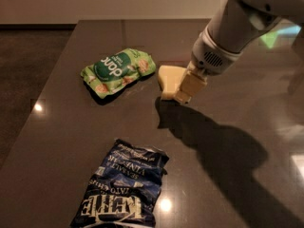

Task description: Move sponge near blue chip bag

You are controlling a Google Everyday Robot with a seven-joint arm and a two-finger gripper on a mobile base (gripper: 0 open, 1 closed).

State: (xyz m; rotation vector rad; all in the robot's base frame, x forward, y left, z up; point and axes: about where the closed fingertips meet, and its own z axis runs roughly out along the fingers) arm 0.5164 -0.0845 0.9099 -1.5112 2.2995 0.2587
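The pale yellow sponge (168, 79) is at mid-table, just right of the green bag. My gripper (182, 92) comes down from the upper right and is shut on the sponge's right side. One cream finger (191, 86) shows in front of it. The sponge is tilted and held slightly above the table, with its shadow below it. The dark blue chip bag (122, 186) with white lettering lies flat near the table's front edge, well below and left of the sponge.
A light green snack bag (118, 71) with a dark green oval logo lies close to the left of the sponge. The dark table's left edge (52, 75) runs diagonally. My arm's shadow spreads over the right front.
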